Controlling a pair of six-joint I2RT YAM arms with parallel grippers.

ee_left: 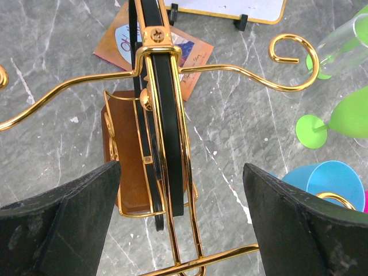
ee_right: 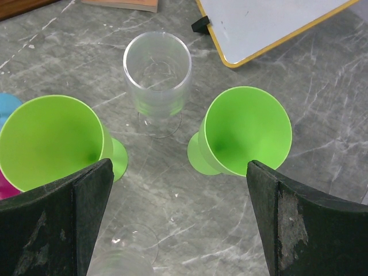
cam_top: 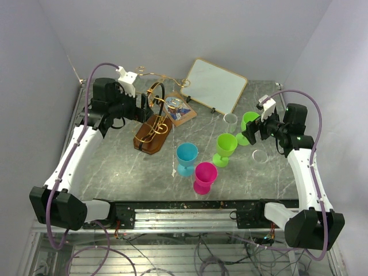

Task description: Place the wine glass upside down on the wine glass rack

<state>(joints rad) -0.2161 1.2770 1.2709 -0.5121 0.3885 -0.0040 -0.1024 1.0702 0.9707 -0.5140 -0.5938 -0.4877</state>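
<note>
left gripper (ee_left: 181,172) splayed wide over the wine glass rack (ee_left: 164,86)

The left arm (cam_top: 73,154) runs up the left side and bends inward at the wrist. The left pincer (cam_top: 148,109) points toward the middle, its fingers (ee_left: 69,224) spread wide and clasping nothing. The right arm (cam_top: 307,167) rises along the right side and turns inward, the right pincer (cam_top: 251,135) tilted downward, its jaws fully apart and holding nothing.

Gold wine glass rack (ee_left: 158,54) on brown base (ee_left: 129,172); grey marbled table (cam_top: 126,167); green goblet (ee_right: 244,129).
</note>
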